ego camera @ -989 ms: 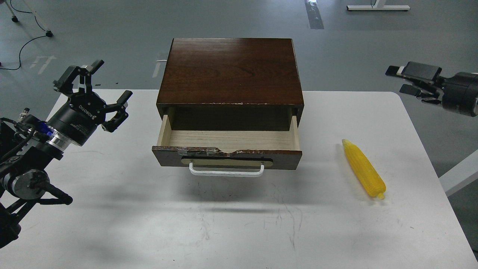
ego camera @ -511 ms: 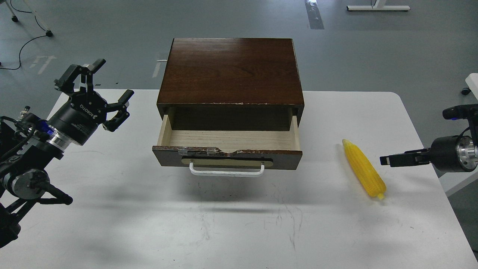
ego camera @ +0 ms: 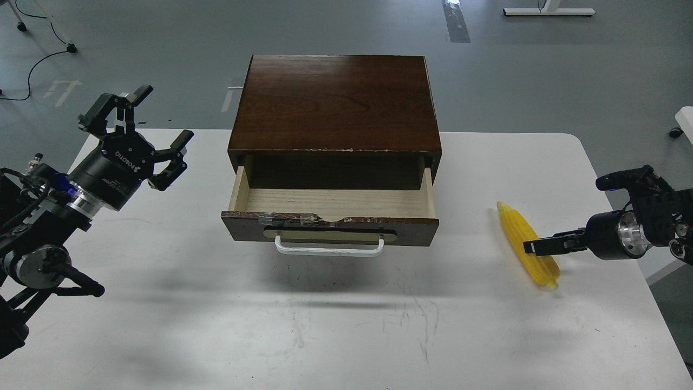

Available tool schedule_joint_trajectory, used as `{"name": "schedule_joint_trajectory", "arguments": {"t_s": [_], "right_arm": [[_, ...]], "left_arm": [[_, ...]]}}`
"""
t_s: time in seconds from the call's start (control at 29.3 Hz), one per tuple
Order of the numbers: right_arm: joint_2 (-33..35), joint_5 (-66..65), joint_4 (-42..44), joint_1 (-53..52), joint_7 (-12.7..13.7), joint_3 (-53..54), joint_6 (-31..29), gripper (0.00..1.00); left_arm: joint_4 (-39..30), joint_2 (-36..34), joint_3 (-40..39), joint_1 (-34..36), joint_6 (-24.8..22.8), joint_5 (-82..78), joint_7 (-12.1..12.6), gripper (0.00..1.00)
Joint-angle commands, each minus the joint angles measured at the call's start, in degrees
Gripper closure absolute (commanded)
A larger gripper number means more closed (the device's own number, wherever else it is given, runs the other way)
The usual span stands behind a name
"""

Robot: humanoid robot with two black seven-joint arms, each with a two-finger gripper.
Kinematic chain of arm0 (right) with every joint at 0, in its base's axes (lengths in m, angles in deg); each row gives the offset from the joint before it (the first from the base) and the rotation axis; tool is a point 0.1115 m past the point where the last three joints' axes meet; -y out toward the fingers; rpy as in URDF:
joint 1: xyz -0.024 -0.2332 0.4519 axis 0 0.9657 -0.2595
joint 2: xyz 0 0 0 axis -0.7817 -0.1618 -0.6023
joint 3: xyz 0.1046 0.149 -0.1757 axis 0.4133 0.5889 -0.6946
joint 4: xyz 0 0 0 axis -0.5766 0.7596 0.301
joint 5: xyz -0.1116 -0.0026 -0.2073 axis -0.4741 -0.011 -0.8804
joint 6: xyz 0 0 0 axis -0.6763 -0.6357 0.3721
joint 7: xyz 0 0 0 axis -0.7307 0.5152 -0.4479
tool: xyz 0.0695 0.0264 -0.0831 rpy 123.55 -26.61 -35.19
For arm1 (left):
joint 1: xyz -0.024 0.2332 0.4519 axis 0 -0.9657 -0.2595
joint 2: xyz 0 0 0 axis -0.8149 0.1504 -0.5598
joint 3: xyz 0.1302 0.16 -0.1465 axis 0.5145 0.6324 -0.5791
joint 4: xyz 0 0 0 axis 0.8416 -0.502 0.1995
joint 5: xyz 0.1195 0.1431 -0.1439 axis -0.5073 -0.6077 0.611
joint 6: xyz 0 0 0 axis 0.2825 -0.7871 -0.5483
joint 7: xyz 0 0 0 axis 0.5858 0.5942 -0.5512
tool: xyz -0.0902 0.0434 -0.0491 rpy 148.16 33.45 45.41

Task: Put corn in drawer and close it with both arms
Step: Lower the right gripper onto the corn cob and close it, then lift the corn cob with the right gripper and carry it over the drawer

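Our left gripper [ego camera: 142, 130] hangs above the left edge of the white table [ego camera: 346, 325], its fingers [ego camera: 181, 138] spread wide and holding nothing, well apart from the cabinet [ego camera: 335, 103]. The drawer [ego camera: 330, 227] stands pulled out toward us, its pale wood interior showing and its white handle [ego camera: 329, 249] facing front. The corn [ego camera: 528, 245] lies on the table to the right of the drawer, well clear of it, its narrow tip pointing away from us. Our right gripper [ego camera: 541, 246] reaches in from the right and overlaps the corn's middle in the head view; we see it edge-on as a thin dark shape, so we cannot tell how far it is open or whether it touches the corn.
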Motion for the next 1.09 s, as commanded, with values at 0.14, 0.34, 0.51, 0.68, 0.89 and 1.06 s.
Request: {"name": "schedule_joint_trajectory", "arguments": {"t_s": [0.14, 0.34, 0.51, 0.68, 0.89, 1.06], "right_arm": [[-0.1, 0.2, -0.1, 0.1, 0.0, -0.8, 0.0, 0.76], [0.4, 0.8, -0.6, -0.8, 0.0, -0.9, 0.0, 0.96], [2.6, 1.3, -2.8, -6.0, 0.0, -0.5, 0.2, 0.96], [3.9, 5.5, -6.2, -16.8, 0.0, -0.9, -0.1, 0.96], [0.9, 8.3, -7.9, -32.4, 0.0, -1.8, -0.9, 0.95], [-8.4, 10.0, -11.5, -43.7, 0.0, -9.8, -1.1, 0.95]], "left_arm": [[-0.2, -0.1, 0.1, 0.0, 0.0, 0.0, 0.0, 0.01], [-0.3, -0.2, 0.1, 0.0, 0.0, 0.0, 0.0, 0.01], [-0.9, -0.5, 0.1, 0.0, 0.0, 0.0, 0.0, 0.01], [-1.1, -0.6, 0.0, 0.0, 0.0, 0.0, 0.0, 0.01], [-1.1, -1.0, -0.1, 0.0, 0.0, 0.0, 0.0, 0.01], [-1.3, -1.0, -0.2, 0.0, 0.0, 0.0, 0.0, 0.01]]}}
